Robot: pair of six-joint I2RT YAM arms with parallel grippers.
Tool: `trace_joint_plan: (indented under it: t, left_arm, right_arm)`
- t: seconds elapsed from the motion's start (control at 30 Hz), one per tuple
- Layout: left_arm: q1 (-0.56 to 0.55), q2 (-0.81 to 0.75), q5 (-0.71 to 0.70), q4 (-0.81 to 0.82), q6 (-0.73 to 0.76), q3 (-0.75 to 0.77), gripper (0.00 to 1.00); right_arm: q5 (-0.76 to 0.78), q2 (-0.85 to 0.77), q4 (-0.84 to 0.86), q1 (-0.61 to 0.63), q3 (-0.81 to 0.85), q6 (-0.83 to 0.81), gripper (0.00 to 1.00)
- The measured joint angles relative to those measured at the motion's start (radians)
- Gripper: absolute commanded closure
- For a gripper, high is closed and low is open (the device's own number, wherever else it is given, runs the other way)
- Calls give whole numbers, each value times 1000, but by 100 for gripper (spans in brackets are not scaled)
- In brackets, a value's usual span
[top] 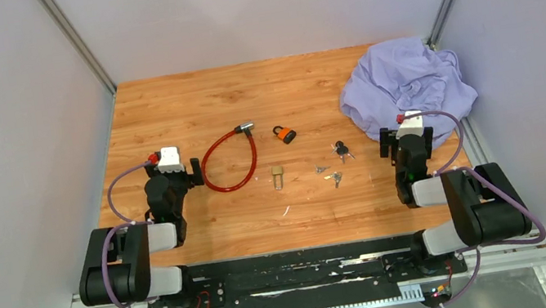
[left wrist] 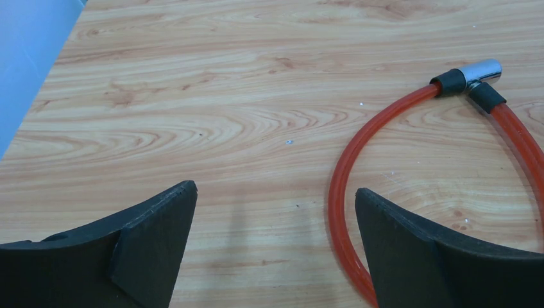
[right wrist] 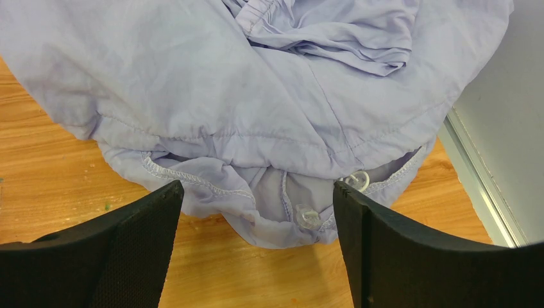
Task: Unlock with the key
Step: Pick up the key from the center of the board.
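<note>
An orange padlock [top: 285,134] lies mid-table. A small brass padlock [top: 277,176] lies nearer. A black-headed key [top: 342,148] and small silver keys [top: 333,177] lie to their right. A red cable lock [top: 230,162] forms a loop left of centre; its cable [left wrist: 359,160] and metal end [left wrist: 482,70] show in the left wrist view. My left gripper [top: 173,172] is open and empty beside the loop's left edge [left wrist: 276,192]. My right gripper [top: 408,139] is open and empty, right of the keys, over the edge of a cloth [right wrist: 256,192].
A crumpled lilac cloth [top: 406,87] lies at the back right, with clear buttons [right wrist: 308,217] at its hem. White enclosure walls stand at the back, left and right; a metal rail [right wrist: 478,186] runs along the table's right edge.
</note>
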Motion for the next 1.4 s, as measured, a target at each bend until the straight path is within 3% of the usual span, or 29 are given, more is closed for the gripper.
trace_joint_plan:
  t: [0.57, 0.67, 0.8, 0.87, 1.0, 1.17, 1.27, 1.4]
  left_arm:
    - [0, -14, -6, -56, 0, 21, 2]
    - [0, -74, -10, -227, 8, 102, 2]
    - [0, -135, 4, -483, 47, 278, 2]
    - [0, -138, 25, -626, 67, 375, 2]
    - [0, -108, 64, -897, 96, 555, 1]
    - [0, -84, 110, -1113, 116, 678, 2]
    - [0, -84, 134, -1192, 122, 700, 1]
    - [0, -84, 167, -1285, 128, 721, 0]
  right_arm:
    - [11, -8, -5, 3, 0, -9, 15]
    - [78, -82, -237, 34, 86, 6, 15]
    - [97, -147, -600, 48, 399, 91, 14]
    - [94, -164, -724, 47, 525, 184, 7]
    - [-5, -156, -895, 13, 605, 359, 5]
    - [-203, -81, -1070, 21, 607, 435, 5]
    - [-237, -55, -1131, 124, 607, 441, 11]
    - [-269, -16, -1150, 226, 616, 447, 34]
